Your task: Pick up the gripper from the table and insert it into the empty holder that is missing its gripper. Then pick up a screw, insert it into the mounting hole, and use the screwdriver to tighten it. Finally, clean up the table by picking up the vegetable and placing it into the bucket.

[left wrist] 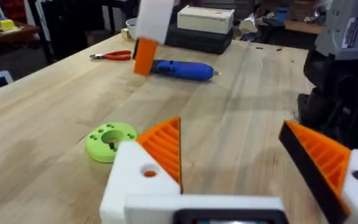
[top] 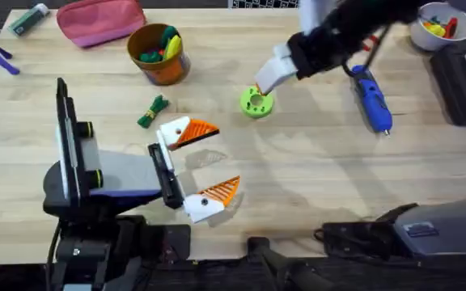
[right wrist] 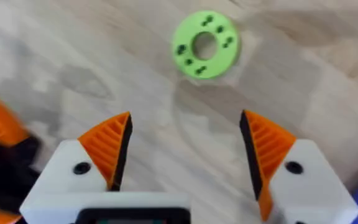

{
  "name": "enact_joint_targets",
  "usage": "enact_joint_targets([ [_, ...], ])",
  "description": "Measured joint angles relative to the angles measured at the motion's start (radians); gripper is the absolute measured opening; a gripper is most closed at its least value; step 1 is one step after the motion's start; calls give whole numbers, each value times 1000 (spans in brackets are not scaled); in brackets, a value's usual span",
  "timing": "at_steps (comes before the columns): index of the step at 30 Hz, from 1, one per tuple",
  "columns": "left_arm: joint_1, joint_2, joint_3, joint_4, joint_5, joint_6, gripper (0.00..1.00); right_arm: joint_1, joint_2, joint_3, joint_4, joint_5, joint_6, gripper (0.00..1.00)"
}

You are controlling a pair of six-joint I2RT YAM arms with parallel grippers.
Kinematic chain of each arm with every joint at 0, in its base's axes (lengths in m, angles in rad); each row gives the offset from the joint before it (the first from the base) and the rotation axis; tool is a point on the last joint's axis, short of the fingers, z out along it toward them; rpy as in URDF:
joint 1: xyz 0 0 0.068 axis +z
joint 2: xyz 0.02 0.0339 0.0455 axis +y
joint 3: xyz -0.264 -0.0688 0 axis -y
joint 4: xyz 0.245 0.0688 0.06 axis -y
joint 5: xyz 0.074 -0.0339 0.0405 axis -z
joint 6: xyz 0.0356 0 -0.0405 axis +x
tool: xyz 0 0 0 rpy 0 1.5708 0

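Pale wood table (top: 314, 178): carries every item named below.
Right gripper (top: 259, 83): hangs well above the table near the green disc (top: 256, 103), reaching in from the upper right; in its wrist view the orange pads (right wrist: 112, 146) stand wide apart with nothing between them and the disc (right wrist: 205, 44) lies ahead of the gap.
Left gripper (top: 203, 166): is held above the table at centre left, jaws spread wide, holding nothing; both white holders (top: 201, 208) carry orange tips.
Screwdriver (top: 372, 100): blue, flat on the table to the right of the disc, near the right arm's forearm and well apart from the left gripper.
Vegetable (top: 152, 111): dark green, lying just up and left of the left gripper's upper finger, not touching it.
Bucket (top: 160, 53): orange-brown, upright beyond the vegetable, colourful toys inside.
Pliers (left wrist: 112, 56): red-handled, behind the screwdriver (left wrist: 182, 69) in the left wrist view.
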Motion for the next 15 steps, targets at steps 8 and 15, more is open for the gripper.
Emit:
enact_joint_targets([
  [8,0,0,0,0,0,0,985,100,154,62,24,221,-128,932],
  [15,0,0,0,0,0,0,985,150,219,66,65,259,-219,920],
])
